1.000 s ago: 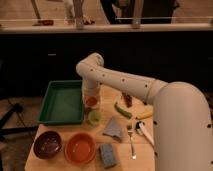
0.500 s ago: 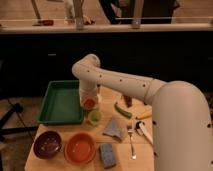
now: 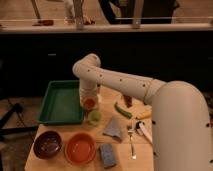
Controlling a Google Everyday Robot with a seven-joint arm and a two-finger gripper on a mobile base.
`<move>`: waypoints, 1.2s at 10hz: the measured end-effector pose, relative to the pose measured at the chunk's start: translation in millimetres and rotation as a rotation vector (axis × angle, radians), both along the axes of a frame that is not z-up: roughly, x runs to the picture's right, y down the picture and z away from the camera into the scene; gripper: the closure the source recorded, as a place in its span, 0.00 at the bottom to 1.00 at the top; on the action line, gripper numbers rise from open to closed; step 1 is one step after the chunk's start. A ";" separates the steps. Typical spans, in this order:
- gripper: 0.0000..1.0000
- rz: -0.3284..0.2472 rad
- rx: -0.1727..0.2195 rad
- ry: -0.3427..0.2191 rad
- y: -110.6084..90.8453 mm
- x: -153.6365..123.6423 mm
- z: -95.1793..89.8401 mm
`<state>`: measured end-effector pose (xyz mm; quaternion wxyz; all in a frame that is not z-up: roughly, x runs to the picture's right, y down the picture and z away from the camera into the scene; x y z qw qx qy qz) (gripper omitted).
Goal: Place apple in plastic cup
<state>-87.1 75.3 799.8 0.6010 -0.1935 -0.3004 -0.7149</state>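
Hanging over the middle of the counter (image 3: 125, 150), the claw (image 3: 89, 101) points straight down from the white arm (image 3: 125, 82), which reaches in from the right.

- Claw: shut, held off the counter, not gripping the apple (image 3: 89, 104), which shows as a small orange-red round just beyond the tip.
- Plastic cup (image 3: 94, 117): pale yellow-green, short, upright on the counter, just near of and below the apple; the apple shows by its far-left rim, not inside it. Whether they touch cannot be told.
- Green tray (image 3: 61, 102): rectangular, raised rim, on the far-left part of the counter, just left of the claw and the cup.
- Dark bowl (image 3: 47, 144): brownish, at the near-left corner, near of the tray.
- Orange bowl (image 3: 80, 148): large, just right of the dark bowl, near of the cup.
- Grey sponge (image 3: 107, 154): blocky, right of the orange bowl at the near edge.
- Grey cloth (image 3: 113, 129): crumpled, right of the cup.
- Green pepper (image 3: 122, 110): long, lying slantwise, far-right of the cup.
- Fork (image 3: 131, 141): silver, lying right of the cloth.
- Yellow item (image 3: 142, 115): partly hidden by the arm, right of the pepper.
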 end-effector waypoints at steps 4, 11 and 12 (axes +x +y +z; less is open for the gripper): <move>1.00 0.011 -0.048 0.032 21.3 14.7 -2.6; 1.00 0.022 -0.095 0.044 43.3 18.3 -8.1; 1.00 0.026 -0.103 0.047 46.0 20.1 -7.2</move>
